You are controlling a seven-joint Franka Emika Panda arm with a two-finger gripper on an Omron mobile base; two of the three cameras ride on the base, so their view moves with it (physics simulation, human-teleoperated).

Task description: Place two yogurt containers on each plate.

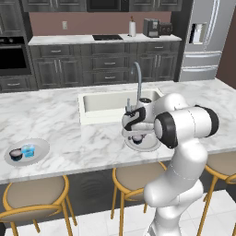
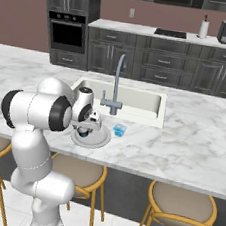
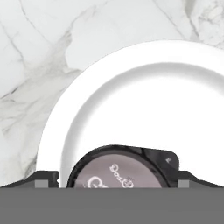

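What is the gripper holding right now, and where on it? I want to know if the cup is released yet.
The gripper has a dark yogurt cup between its fingertips, one at each side of the rim, over the near plate. Whether it is released cannot be told.

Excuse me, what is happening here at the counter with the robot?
The white robot arm's gripper is over the round white plate near the sink, with a dark yogurt cup with a pale lid between its fingertips. Whether they grip the cup cannot be told. A light blue translucent cup stands on the marble beside this plate. The other grey plate already carries a dark cup and a blue cup.
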